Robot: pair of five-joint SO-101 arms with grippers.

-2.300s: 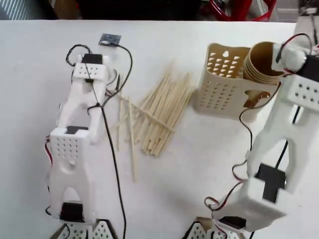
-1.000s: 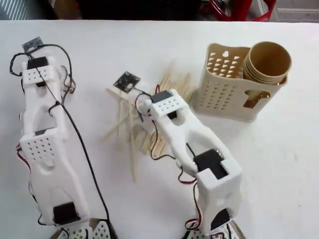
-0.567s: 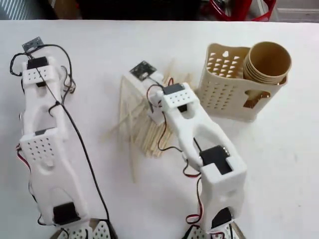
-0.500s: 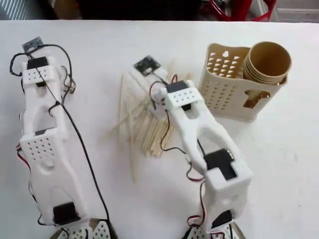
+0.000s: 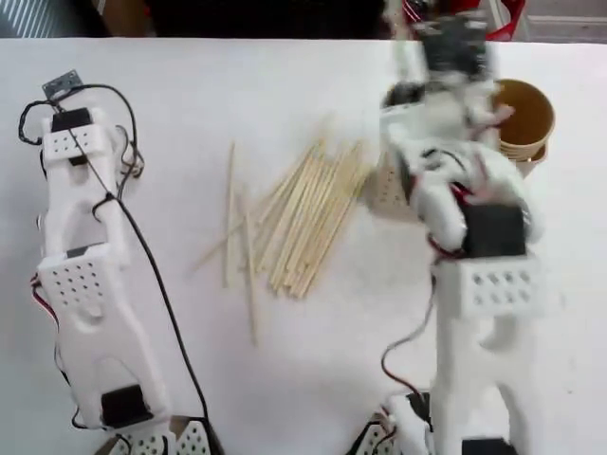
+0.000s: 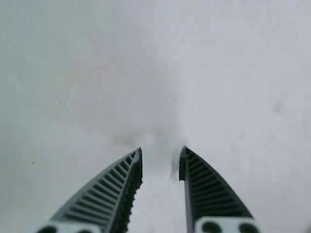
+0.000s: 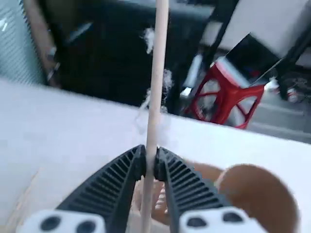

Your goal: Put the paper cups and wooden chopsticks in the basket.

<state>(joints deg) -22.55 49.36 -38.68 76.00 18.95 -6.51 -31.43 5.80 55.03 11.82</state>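
A loose pile of wooden chopsticks [image 5: 302, 216] lies on the white table at the middle. The beige perforated basket [image 5: 387, 190] stands at the back right, mostly hidden behind the raised right arm [image 5: 455, 152]. A stack of brown paper cups [image 5: 529, 118] sits in its right end. My right gripper [image 7: 150, 162] is shut on a single chopstick [image 7: 158, 73] that stands upright, above the basket and next to the cups [image 7: 257, 194]. My left gripper [image 6: 160, 153] hovers open over bare table at the far left, nothing between its fingers.
The left arm [image 5: 81, 209] stretches along the table's left side with a black cable [image 5: 156, 275] trailing beside it. A few stray chopsticks [image 5: 229, 213] lie left of the pile. Red chair legs [image 7: 233, 94] stand beyond the table's far edge.
The right arm swung from the chopstick pile up and right to above the basket, carrying one chopstick. The left arm has kept still over the last second.
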